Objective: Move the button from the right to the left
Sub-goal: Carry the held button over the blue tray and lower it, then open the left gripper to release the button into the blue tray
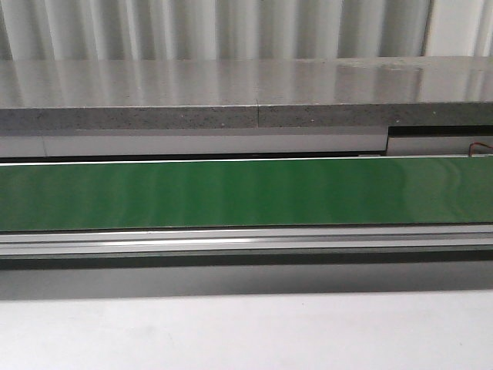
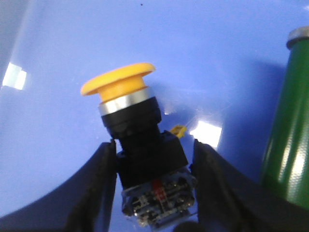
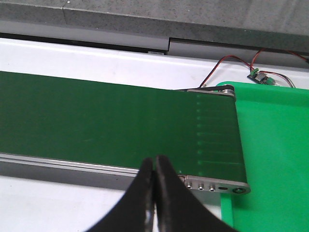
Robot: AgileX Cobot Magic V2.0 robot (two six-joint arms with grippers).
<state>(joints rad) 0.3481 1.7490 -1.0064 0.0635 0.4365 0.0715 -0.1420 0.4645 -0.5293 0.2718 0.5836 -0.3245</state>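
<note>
While the front view shows only an empty green conveyor belt (image 1: 246, 193) running across the frame, with no arm and no button on it, the left wrist view shows the button (image 2: 140, 154) between the two dark fingers of the left gripper (image 2: 154, 159). Its yellow-orange mushroom cap points away from the camera, tilted to one side, above a silver ring and black collar; the square block body with a red mark sits lowest, between the fingers. The fingers stand partly open, close on either side of the black body. They press on it.

Behind the button lies a glossy blue surface (image 2: 203, 53), possibly a tray or bin on the robot's left; no rim shows, so this is uncertain. Nothing else is seen on it. A green roller end of the belt (image 2: 287, 125) stands nearby.

The right gripper (image 3: 154, 166) hangs over the near edge of the belt with its fingers pressed together, holding nothing. Beside the belt's end lies a bright green tray (image 3: 270, 145), with nothing visible in it.

The likely risks: if the grip is loose, the top-heavy, tilted button could slip or twist out. If set down on its block at this tilt, it could topple and roll on its round cap.
</note>
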